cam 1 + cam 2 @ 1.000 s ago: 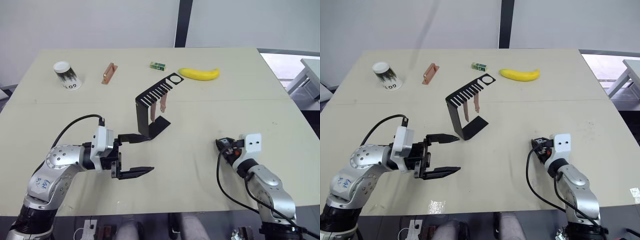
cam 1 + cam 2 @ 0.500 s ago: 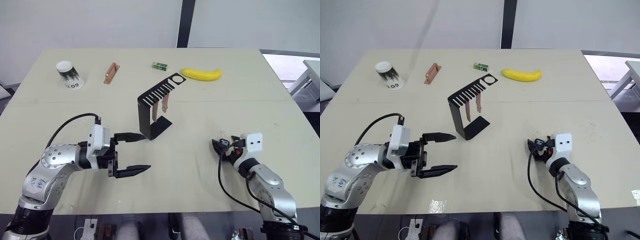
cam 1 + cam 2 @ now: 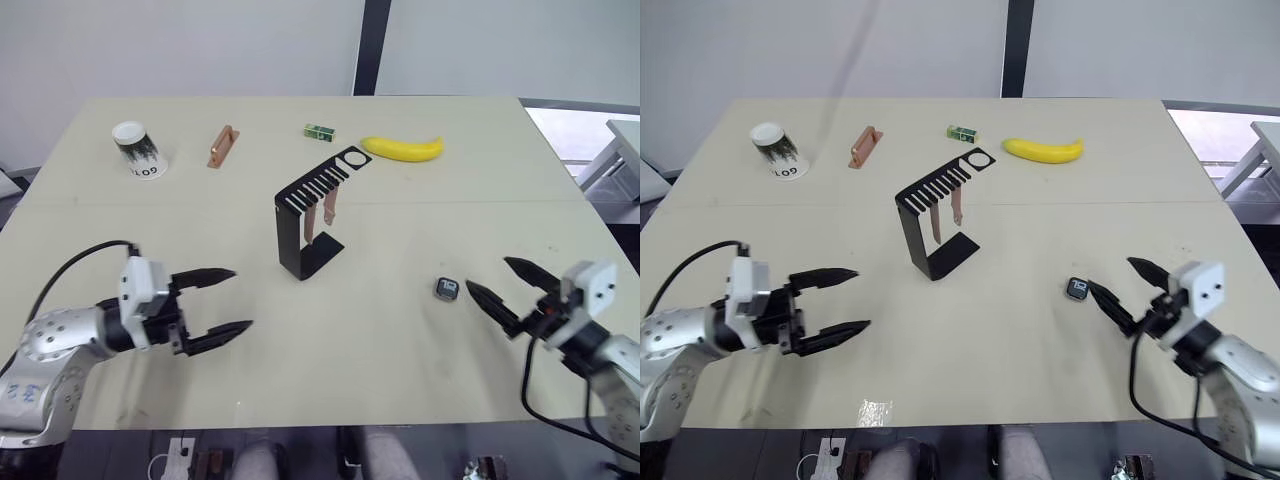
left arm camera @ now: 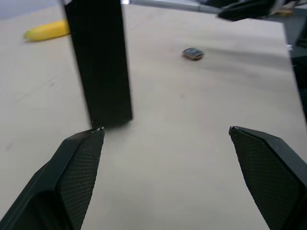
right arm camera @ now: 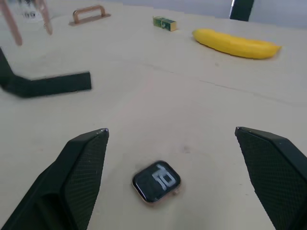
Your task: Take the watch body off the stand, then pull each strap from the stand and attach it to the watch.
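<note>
Left claw [image 3: 222,300]: fingers spread apart, empty, low over the surface [image 3: 330,360], well left of the stand.
Right claw [image 3: 505,282]: fingers spread apart, empty, just beside the watch body.
Watch body [image 3: 446,289]: flat on the surface, screen up, off the stand.
Stand [image 3: 310,220]: upright mid-surface; two straps [image 3: 319,215] hang from its comb top.
Far edge: banana [image 3: 402,148], green box [image 3: 318,131], copper bar [image 3: 219,146], cup [image 3: 134,149]; well apart from both claws.
</note>
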### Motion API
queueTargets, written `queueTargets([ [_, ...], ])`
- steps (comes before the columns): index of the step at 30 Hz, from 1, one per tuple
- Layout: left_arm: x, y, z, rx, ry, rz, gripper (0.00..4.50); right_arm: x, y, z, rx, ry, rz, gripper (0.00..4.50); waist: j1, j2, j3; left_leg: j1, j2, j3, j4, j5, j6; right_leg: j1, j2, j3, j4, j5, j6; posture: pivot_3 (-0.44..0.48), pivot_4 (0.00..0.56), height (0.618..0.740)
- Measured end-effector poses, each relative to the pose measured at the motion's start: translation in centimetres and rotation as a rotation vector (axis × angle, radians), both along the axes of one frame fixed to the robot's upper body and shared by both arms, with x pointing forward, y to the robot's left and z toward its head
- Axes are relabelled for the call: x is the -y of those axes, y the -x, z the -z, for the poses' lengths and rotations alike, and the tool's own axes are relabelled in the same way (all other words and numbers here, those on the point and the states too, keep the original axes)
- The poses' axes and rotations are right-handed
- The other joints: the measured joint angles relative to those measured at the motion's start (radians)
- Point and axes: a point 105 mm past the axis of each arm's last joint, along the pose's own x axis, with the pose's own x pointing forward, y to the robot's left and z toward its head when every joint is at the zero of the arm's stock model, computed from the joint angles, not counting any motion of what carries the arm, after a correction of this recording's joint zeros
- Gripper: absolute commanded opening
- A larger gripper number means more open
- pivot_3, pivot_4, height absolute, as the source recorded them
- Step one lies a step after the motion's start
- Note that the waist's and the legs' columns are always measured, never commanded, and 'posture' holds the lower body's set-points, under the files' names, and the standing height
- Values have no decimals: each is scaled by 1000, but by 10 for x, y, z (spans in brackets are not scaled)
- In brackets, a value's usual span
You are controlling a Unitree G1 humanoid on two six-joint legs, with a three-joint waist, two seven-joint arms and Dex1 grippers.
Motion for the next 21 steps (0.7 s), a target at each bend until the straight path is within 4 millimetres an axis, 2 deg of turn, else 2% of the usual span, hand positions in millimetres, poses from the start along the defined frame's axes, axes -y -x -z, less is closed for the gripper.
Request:
queueTargets([
  [2, -23, 0, 5, 13, -24, -90, 4500, 23, 9, 5, -32, 96, 6, 4469, 3, 0, 0, 1, 0, 1, 0, -1, 1, 1, 0, 0, -1, 0, 0, 0, 150, 740],
  [7, -88, 4, 20, 59, -83, -374, 4500, 98, 27, 16, -75, 295, 167, 4469, 8, -1, 0, 3, 0, 2, 0, -2, 2, 2, 0, 0, -3, 0, 0, 0, 150, 740],
  [9, -103, 8, 28, 97, -126, -450, 4500, 120, 34, 21, -90, 326, 225, 4469, 8, -1, 0, 3, 0, 3, 0, -2, 1, 2, 0, 0, -3, 0, 0, 0, 150, 740],
  [12, -114, 20, 46, 83, -123, -532, 4500, 148, 49, 29, -126, 333, 307, 4469, 8, -1, 0, 4, 1, 3, -1, -3, 2, 3, -1, 0, -4, 0, 0, 0, 150, 740],
  [14, -115, 21, 48, 80, -108, -555, 4500, 154, 51, 33, -127, 307, 322, 4469, 7, -3, 0, 4, 1, 3, 0, -3, 1, 3, -1, 0, -3, 0, 0, 0, 150, 740],
  [17, -113, 18, 38, 116, -97, -565, 4500, 153, 46, 29, -89, 289, 310, 4469, 6, -2, -1, 8, 1, 4, 0, -4, 0, 6, -1, 1, -2, 1, 0, 0, 150, 740],
  [21, -86, 17, 31, 152, -68, -507, 4500, 139, 30, 30, -66, 242, 240, 4469, 0, -2, -1, 13, 3, 5, -2, -5, -1, 11, -1, 1, -3, 0, -1, 0, 150, 740],
])
